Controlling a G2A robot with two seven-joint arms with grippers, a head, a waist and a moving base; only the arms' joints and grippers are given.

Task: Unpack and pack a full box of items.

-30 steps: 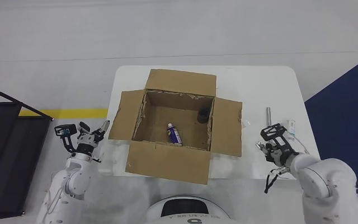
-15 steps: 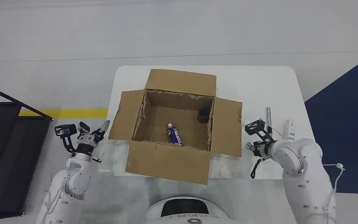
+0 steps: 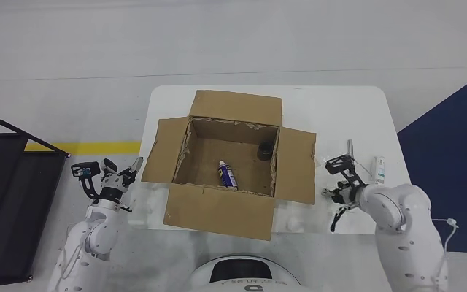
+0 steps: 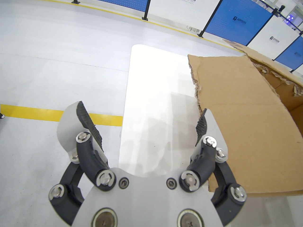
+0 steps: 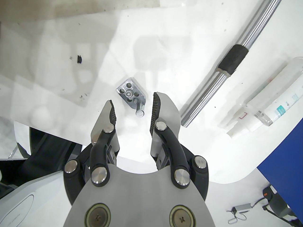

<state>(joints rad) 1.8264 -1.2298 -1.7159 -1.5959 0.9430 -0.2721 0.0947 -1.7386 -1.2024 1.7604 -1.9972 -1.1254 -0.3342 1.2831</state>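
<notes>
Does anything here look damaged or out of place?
The cardboard box looks worn: the flap edge beside the left gripper is torn and ragged, and frayed shreds hang along the rim of its opening. Nothing looks spilled.

In box [image 3: 237, 108] corner, dark item [image 3: 265, 151] too small to identify.

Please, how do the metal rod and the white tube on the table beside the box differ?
The metal rod is silver with a black band; the white tube is pale with small coloured print. The rod is clearly longer than the tube. The rod lies nearer the box; the tube lies nearer the table's edge. Both lie flat on the table, outside the box, roughly parallel.
</notes>
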